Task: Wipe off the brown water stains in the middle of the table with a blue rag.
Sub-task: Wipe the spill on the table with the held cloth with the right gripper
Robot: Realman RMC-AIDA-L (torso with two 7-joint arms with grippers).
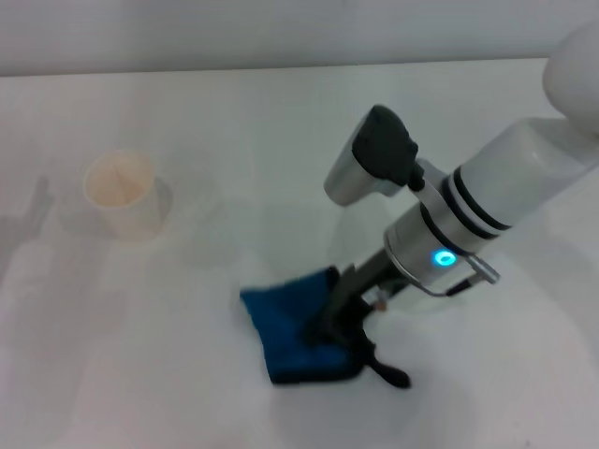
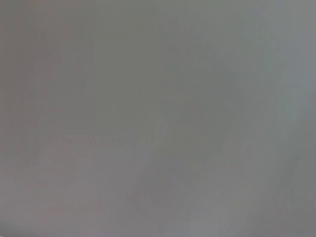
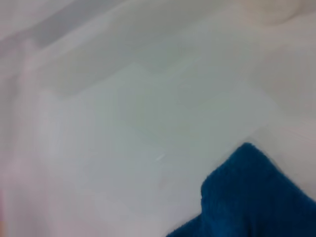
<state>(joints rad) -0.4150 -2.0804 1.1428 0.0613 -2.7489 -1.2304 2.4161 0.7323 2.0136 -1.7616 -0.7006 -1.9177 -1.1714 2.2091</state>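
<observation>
We see the blue rag [image 1: 285, 323], a small crumpled cloth of bright blue with dark edging and a short black loop tail, lying flat on the table [image 1: 140, 374], a broad, plain white, smooth top, somewhat toward its near edge and about midway between its left and right sides. Our right gripper [image 1: 329, 329] comes down at a slant from the right side and presses its dark fingers onto the rag's right part; we read them as closed on the cloth, pinning it against the surface. In the right wrist view a corner of the rag [image 3: 256, 197] lies on the pale top. No brown water stains can be made out with certainty; only faint greyish marks show near the table's middle. A cream paper cup [image 1: 122, 194] stands upright toward the left side, well apart from the rag. Our left gripper does not appear anywhere.
</observation>
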